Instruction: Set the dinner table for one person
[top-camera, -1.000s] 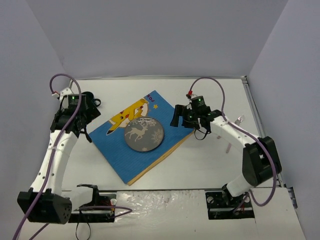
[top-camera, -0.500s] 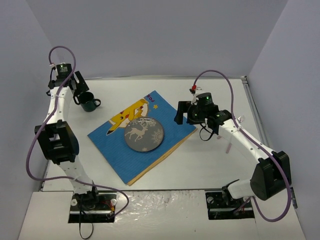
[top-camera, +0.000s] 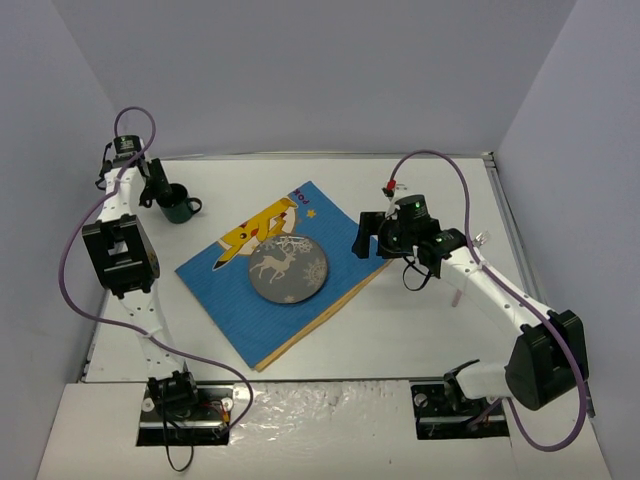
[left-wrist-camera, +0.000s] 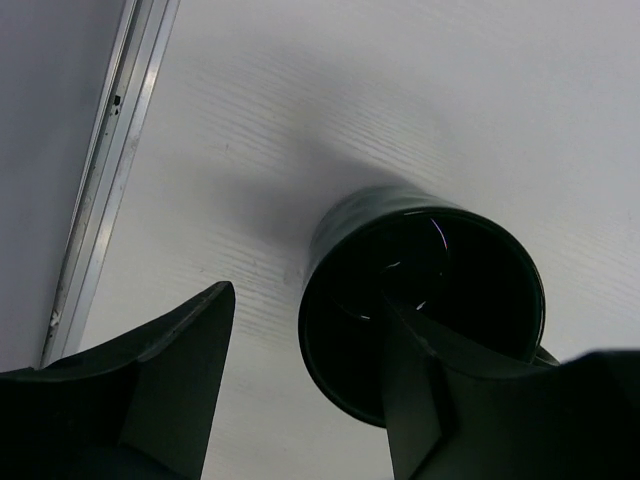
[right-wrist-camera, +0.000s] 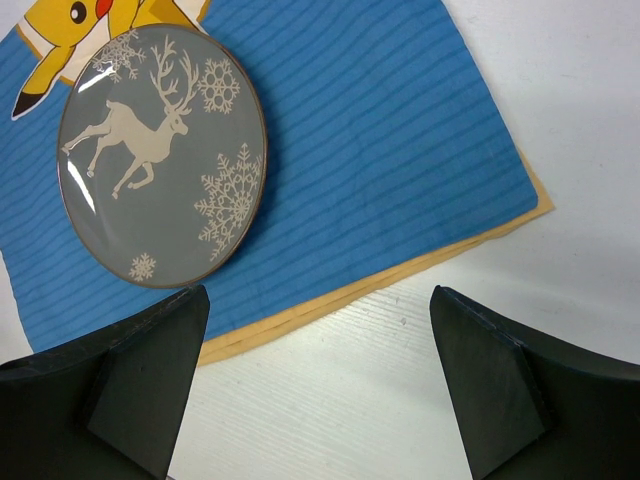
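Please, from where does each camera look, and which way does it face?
Top external: above and behind the arms, facing down on the table; both arms, left hand, right hand show.
Left wrist: facing down at the mug; its two fingers show.
Right wrist: facing down at the plate on the placemat; its fingers show.
Shared: top external also sees mug and plate.

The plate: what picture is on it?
A white reindeer and snowflakes on a grey plate, clearest in the right wrist view.
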